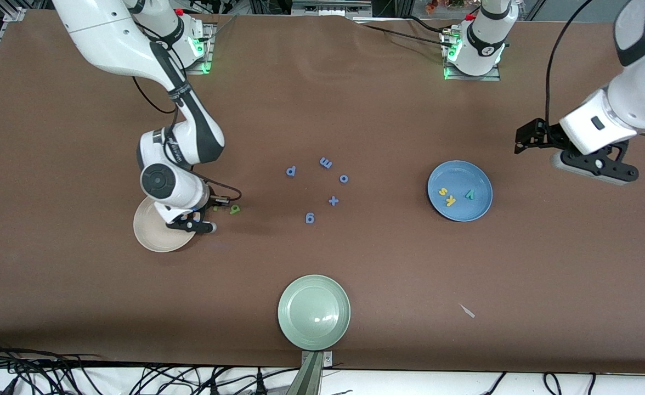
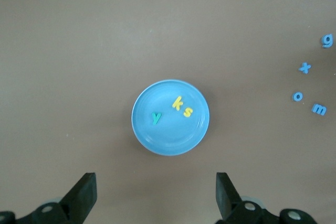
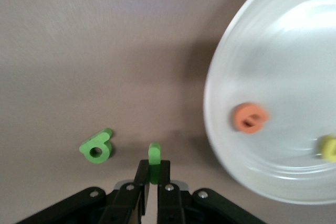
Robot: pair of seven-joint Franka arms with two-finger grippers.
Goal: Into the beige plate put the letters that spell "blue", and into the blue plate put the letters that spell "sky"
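Right gripper is down at the table just beside the beige plate, fingers pinched together on the green l, which stands upright between the tips. Green b lies on the table just beside it, on the side away from the plate, not touching. In the front view the b is near the plate's rim, toward the middle of the table. Orange e and yellow u lie in the beige plate, apart from each other.

Left gripper hangs in the air toward the left arm's end of the table, near the blue plate, fingers spread wide, holding nothing; that arm is moving slowly. Yellow s, yellow k and teal y all lie in the blue plate, s and k close together, y a bit apart.

Blue letters and plus sign are scattered mid-table between the two plates. Pale green plate sits nearest the front camera, well apart from the rest.
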